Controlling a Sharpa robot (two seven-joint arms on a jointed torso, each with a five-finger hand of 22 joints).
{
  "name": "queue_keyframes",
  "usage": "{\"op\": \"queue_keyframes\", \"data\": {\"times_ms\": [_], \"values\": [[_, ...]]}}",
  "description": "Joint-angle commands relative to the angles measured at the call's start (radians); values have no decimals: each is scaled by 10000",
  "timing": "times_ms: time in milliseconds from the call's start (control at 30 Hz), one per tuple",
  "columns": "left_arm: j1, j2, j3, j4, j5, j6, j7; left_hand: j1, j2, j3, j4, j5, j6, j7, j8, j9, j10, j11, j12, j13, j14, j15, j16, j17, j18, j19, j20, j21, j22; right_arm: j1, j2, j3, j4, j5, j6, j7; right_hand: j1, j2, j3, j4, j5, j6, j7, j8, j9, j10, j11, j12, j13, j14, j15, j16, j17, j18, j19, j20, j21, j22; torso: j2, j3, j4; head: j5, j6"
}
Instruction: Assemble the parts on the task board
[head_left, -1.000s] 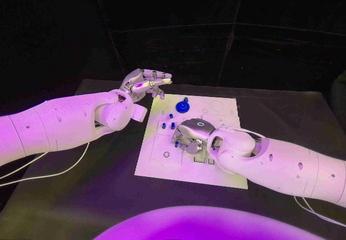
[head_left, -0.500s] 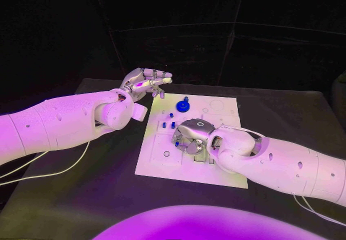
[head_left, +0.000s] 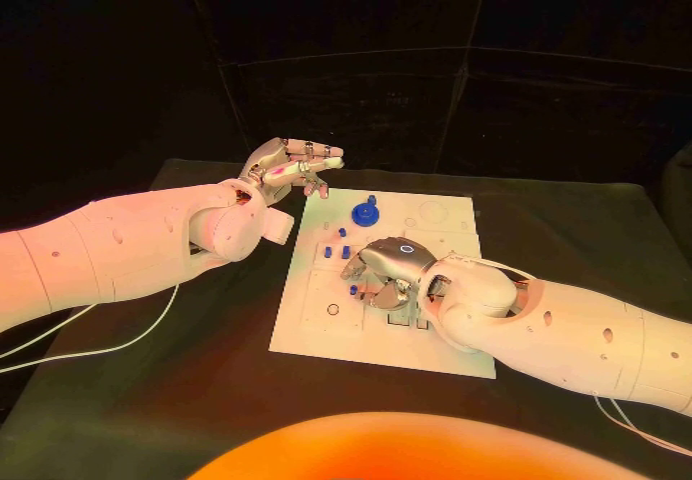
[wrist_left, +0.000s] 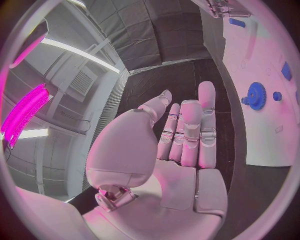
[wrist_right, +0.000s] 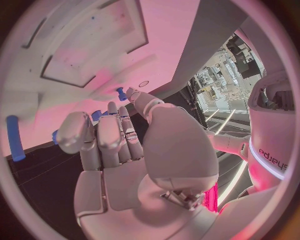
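On the white board, small blue pegs: likely light, rigid, slippery, best pinched mid-shaft; right hand curled, hold unclear; left hand empty, fingers loosely extended.

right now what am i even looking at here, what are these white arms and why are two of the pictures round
It is a robot with two white arms, each ending in a silver robot hand. The square picture comes from a camera on its head, looking down at a black table. The round ones come from fisheye cameras at each wrist, behind that hand. On the table lies a white board with small blue parts, including a blue gear and little blue pegs. The left robot hand is raised beside the board's far corner, fingers apart, holding nothing. The right robot hand is down over the board's middle; whether it holds a part cannot be told.
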Motion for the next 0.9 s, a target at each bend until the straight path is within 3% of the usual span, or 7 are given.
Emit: {"op": "queue_keyframes", "data": {"times_ms": [33,200,367,500,567,733,900], "values": [[15,11,6,-4,29,166,29,-39,51,-64,-20,32,-80,5,25,-7,-40,-9,35,1,-58,-5,-10,-9,137,28,40,-44,-17,18,-191,14,214,91,-1103,-210,-70,30,-72,0,48,-67,-7,-50,2,-68,27,38,15,35,33,2,5,197,3,-23,-35,12,-11,2,-6,-57,39],[13,11,1,-11,29,183,17,-39,51,-64,-20,32,-79,5,25,-7,-40,-9,35,1,-58,-5,-10,-9,137,28,40,-44,-17,58,-705,35,582,260,-1182,-399,-79,39,-112,6,56,-65,-7,-37,9,-64,26,54,17,41,32,13,15,194,13,-24,-32,18,-19,-10,2,-137,100],[12,4,-6,-4,30,201,6,-23,54,-67,-31,31,-78,3,29,-6,-51,-10,41,1,-63,-5,-13,-21,137,30,40,-49,-20,334,-1506,63,883,657,-784,-690,-87,84,-243,23,51,65,-21,19,41,-7,19,132,23,50,28,21,-1,193,32,-28,-40,7,-22,-27,-16,-275,183],[6,2,-12,-10,30,218,1,-4,61,-69,-41,32,-74,1,34,-4,-59,-10,50,1,-65,-5,-10,-22,138,32,39,-53,-24,572,-2017,81,959,855,-459,-846,-110,22,-551,40,-33,125,-46,7,41,-134,13,138,14,45,31,0,-64,195,39,-27,-64,-20,-1,-15,-42,-381,302],[2,5,-15,-16,30,224,-3,-4,61,-69,-41,32,-74,1,34,-4,-59,-10,50,1,-65,-5,-10,-22,138,32,39,-53,-24,659,-2179,93,951,913,-321,-895,-137,-11,-759,72,-16,133,-64,0,39,-207,8,141,14,53,35,15,-58,192,47,-24,-69,-21,9,-15,-54,-388,319],[-12,30,-21,-31,30,252,-14,11,68,-69,-50,32,-69,-2,39,-3,-64,-11,58,1,-70,-6,-13,-35,138,34,39,-57,-27,779,-2325,110,781,973,-40,-1004,10,110,-1488,172,25,131,-105,-14,32,-484,35,159,16,68,59,44,-84,188,74,-4,-86,-36,18,-11,19,-473,327],[-25,47,-25,-47,30,266,-20,40,81,-68,-67,33,-64,-4,46,-1,-72,-13,72,1,-71,-8,-7,-35,139,38,37,-63,-31,823,-2308,116,598,890,290,-1071,130,207,-1741,210,39,168,-114,-4,35,-566,45,188,18,79,72,80,-63,185,88,9,-84,-29,3,-26,28,-487,287]]}}
